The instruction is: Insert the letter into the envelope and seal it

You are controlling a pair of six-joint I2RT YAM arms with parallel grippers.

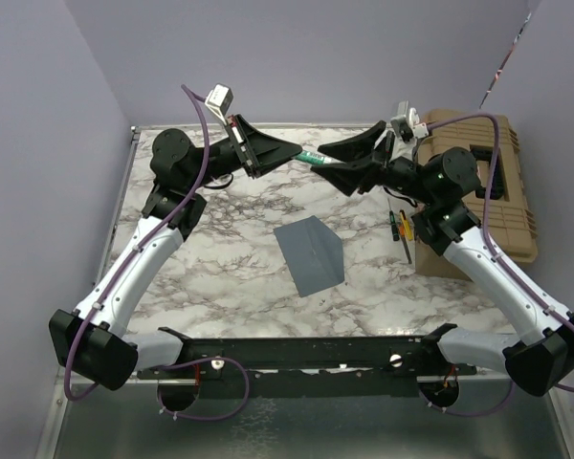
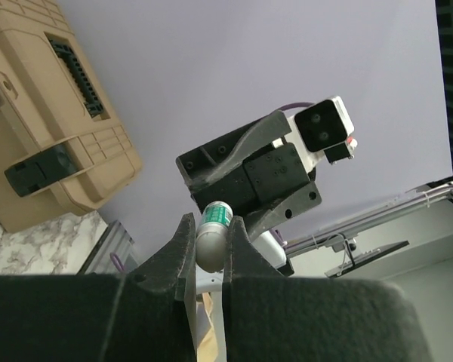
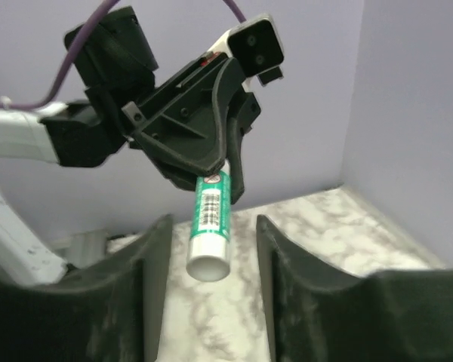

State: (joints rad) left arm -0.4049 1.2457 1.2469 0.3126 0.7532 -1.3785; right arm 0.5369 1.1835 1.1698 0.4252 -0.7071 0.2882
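Note:
The slate blue-grey envelope [image 1: 311, 253] lies flat on the marble table [image 1: 220, 249], near its middle. The letter does not show in any view. Both arms are raised over the far side of the table, fingertips facing each other. My left gripper [image 1: 299, 151] [image 2: 211, 226] is shut on one end of a green-and-white glue stick [image 1: 314, 156] [image 2: 214, 234] [image 3: 210, 226]. My right gripper [image 1: 322, 159] [image 3: 211, 222] is open, its fingers standing on either side of the stick's white end with a gap on both sides.
A tan hard case [image 1: 478, 182] [image 2: 38, 121] stands at the right edge of the table, close behind the right arm. Small green and yellow tools [image 1: 399, 229] lie beside it. Purple walls close in the back and sides. A black rail [image 1: 297, 354] runs along the near edge.

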